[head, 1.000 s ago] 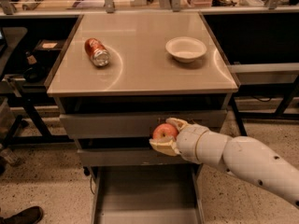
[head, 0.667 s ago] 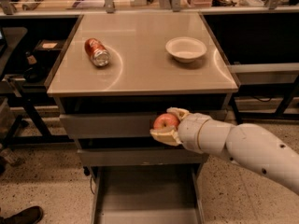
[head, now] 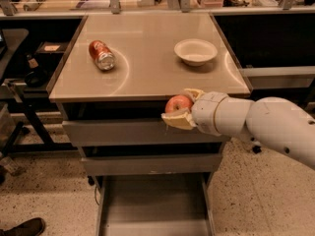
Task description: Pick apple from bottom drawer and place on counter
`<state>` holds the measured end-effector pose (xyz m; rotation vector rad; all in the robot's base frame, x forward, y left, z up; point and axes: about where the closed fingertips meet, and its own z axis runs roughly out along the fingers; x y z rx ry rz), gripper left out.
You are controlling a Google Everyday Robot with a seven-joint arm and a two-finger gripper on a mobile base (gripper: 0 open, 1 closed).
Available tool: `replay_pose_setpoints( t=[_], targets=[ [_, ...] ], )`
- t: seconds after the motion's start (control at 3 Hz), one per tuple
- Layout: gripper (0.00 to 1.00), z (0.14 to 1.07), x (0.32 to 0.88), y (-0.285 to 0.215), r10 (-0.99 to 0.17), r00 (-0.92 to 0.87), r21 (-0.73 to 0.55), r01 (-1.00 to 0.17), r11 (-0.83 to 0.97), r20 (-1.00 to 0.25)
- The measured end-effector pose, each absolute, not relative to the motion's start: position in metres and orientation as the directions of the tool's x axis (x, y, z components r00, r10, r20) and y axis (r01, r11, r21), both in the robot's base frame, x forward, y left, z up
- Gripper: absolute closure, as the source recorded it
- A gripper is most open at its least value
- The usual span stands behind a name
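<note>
Holding the apple (head: 178,103) between my two yellowish fingers (head: 181,121), my gripper (head: 183,108) is closed snugly around it, one finger above and one below. The apple is round and red with a pale patch, and it sits up at the front edge of the counter (head: 147,65), just in front of the top drawer.

My arm (head: 256,122) comes in from the right side. It is fat, smooth and white, and it lies almost flat, pointing left.

The counter is flat and shiny beige with a thin dark edge. A red soda can (head: 101,55) lies on its side there; I cannot read the writing on it. A round white bowl (head: 195,51) stands well apart from the can, toward the right.

Under the counter are grey metal drawers. The bottom drawer (head: 153,205) is pulled out, a wide flat tray with a plain grey floor. The ground is speckled, and a brown shoe (head: 22,227) shows at the lower left corner.
</note>
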<state>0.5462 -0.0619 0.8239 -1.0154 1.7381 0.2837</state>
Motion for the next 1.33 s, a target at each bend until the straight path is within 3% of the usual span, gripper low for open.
replay_pose_setpoints(
  t=[0.67, 1.33],
  targets=[
    [1.0, 0.846, 0.56, -0.069, -0.478, -0.074, -0.284, -0.721, 0.632, -0.875],
    [1.0, 0.896, 0.609, -0.078, -0.47, -0.028, -0.33, -0.676, 0.658, -0.882]
  ],
)
